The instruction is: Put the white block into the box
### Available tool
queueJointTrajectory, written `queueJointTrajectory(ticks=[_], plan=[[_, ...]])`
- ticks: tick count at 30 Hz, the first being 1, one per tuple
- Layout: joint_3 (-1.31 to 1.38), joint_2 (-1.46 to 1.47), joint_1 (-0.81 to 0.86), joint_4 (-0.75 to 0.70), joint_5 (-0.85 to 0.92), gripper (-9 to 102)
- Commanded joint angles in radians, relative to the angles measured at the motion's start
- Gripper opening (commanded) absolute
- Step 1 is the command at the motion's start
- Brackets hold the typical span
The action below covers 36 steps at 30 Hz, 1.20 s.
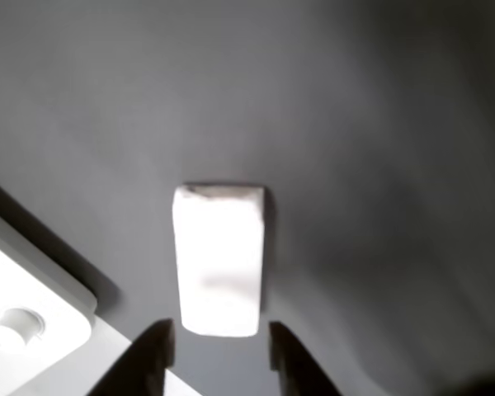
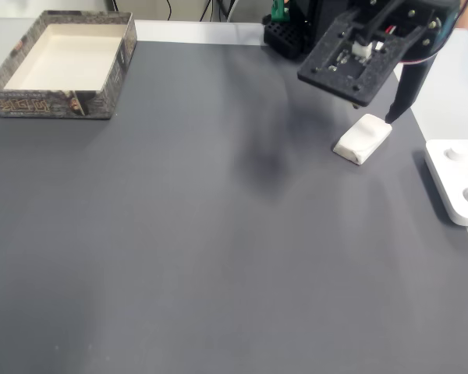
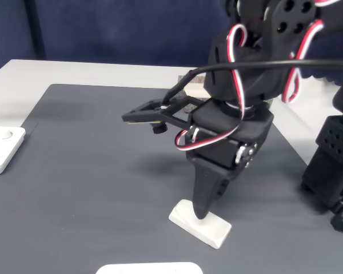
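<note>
Gripper (image 1: 216, 351) is down low over the dark grey mat (image 2: 179, 234), fingers spread apart, and in the other view the two dark fingertips (image 1: 153, 351) sit at the bottom edge with a clear gap between them. Right ahead of that gap lies the white block (image 1: 219, 260), flat on the mat, its near end reaching in between the tips; whether either tip touches it I cannot tell. In a fixed view the gripper (image 3: 201, 212) points straight down, and one dark finger stands in front of the white block's (image 3: 208, 228) near end. In a fixed view from above, the white block (image 2: 362, 139) lies just under the gripper's tip (image 2: 388, 117), slightly askew. The box (image 2: 31, 101) stands far off from the gripper, well apart at the opposite corner of the mat, open side up. Just beside the gripper on the table sits a glossy white device (image 2: 459, 183) with round buttons; it also shows in the other view (image 1: 21, 318).
</note>
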<state>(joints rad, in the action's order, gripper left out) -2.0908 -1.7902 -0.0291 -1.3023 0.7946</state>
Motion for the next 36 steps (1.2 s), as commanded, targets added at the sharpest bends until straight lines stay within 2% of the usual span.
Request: queueJointTrajectory(ticks=[1,18,36], plan=[[0.011,-0.008,0.029,-0.005,-0.057,18],[-0.015,0.017,0.054,0.003,-0.081,26],[-0.006,0.092,0.048,0.091,-0.075,25]])
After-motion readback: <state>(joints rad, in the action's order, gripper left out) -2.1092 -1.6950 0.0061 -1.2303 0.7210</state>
